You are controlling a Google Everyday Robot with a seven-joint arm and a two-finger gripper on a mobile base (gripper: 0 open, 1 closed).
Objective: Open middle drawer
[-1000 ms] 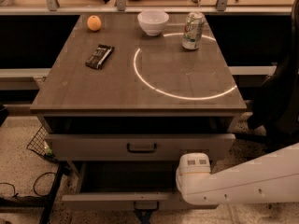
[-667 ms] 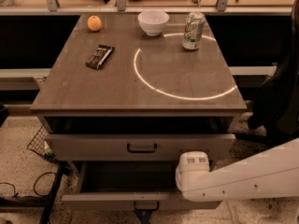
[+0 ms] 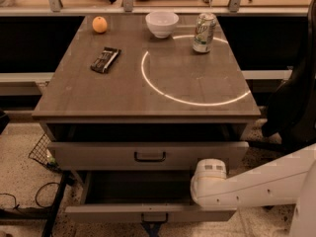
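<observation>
Because middle drawer [image 3: 108, 214] sits pulled well out beneath top drawer [image 3: 98, 154], arm [image 3: 256, 184] reaches low across its right corner; end effector [image 3: 151, 228] seems above and right of handle [image 3: 154, 217] at frame bottom, likely for pulling; whether open or gripping, cannot tell.

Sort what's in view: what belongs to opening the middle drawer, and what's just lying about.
Job: middle drawer, its handle, gripper above and right of it.
Lying about: orange, white bowl, can, dark packet, top drawer.
</observation>
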